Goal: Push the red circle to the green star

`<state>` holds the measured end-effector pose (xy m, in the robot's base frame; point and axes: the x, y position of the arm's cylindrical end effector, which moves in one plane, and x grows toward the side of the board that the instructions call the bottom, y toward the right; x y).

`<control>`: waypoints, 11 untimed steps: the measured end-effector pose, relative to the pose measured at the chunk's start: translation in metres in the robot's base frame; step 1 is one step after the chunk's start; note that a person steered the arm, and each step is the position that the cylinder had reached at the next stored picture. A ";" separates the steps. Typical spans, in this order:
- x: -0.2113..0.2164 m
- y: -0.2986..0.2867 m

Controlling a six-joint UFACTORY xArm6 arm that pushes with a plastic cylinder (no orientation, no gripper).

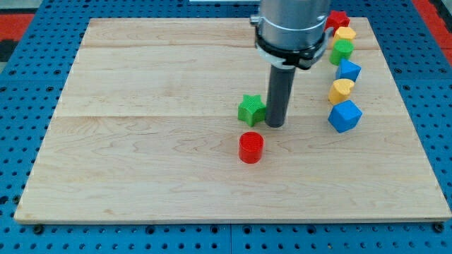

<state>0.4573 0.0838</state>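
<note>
The red circle (251,147) lies on the wooden board (141,141) a little below the middle. The green star (251,109) lies just above it, with a small gap between them. My tip (275,125) rests on the board right beside the green star, on its right, and up and to the right of the red circle. The rod rises from there to the arm's grey body at the view's top.
A column of blocks runs down the board's right side: a red star (337,18), a yellow block (345,33), a green block (342,51), a blue block (348,70), a yellow block (341,90) and a larger blue block (345,116).
</note>
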 end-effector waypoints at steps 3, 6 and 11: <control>0.120 0.002; 0.115 -0.079; 0.057 -0.056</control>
